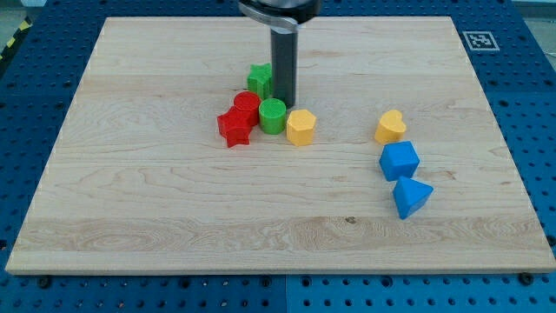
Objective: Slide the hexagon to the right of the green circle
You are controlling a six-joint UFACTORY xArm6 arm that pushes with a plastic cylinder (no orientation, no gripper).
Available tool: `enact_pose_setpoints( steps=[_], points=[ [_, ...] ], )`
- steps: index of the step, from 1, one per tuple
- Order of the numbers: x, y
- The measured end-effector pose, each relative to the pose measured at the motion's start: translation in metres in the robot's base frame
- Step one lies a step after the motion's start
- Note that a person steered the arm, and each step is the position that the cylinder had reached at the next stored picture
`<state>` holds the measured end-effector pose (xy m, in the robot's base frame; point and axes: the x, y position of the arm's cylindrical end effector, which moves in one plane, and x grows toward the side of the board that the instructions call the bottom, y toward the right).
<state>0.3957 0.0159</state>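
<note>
Looking down on a pale wooden surface (174, 217), laid over a blue perforated base (521, 87), with a black-and-white marker tag (476, 40) at the far right corner.

Left of centre and toward the far half, a tight cluster of five blocks. Farthest of them, a green star (259, 78). Nearer than that, a red circle (247, 105), and touching its near-left side, a red star (234, 127). Right of the red circle and pressed against it, the green circle (272, 115). Hard against the green circle's right side and a touch nearer, the yellow hexagon (301, 127).

Coming down from the far edge of the view, the dark rod (284, 61), upright. At its lower end, my tip (285, 104), planted just behind the green circle, immediately right of the green star and far-left of the yellow hexagon. Close to the green circle's far rim; cannot tell whether actually touching it. No telling apart or together for fingers either: only a straight rod at the end of this arm.

Well off to the right, a separate column of three. Farthest, a yellow heart (390, 127). Just nearer, a blue block (399, 161) with angular faces, exact shape hard to make out. Nearest, touching that block's near edge, a blue triangle (411, 196) pointing right.
</note>
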Motion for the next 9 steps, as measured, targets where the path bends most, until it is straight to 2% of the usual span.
enact_pose_setpoints(
  steps=[1,3,5,6,7,8,9],
  points=[
    [0.024,0.024],
    [0.031,0.062],
    [0.083,0.054],
    [0.090,0.011],
    [0.080,-0.025],
    [0.079,-0.025],
    [0.079,0.008]
  ],
)
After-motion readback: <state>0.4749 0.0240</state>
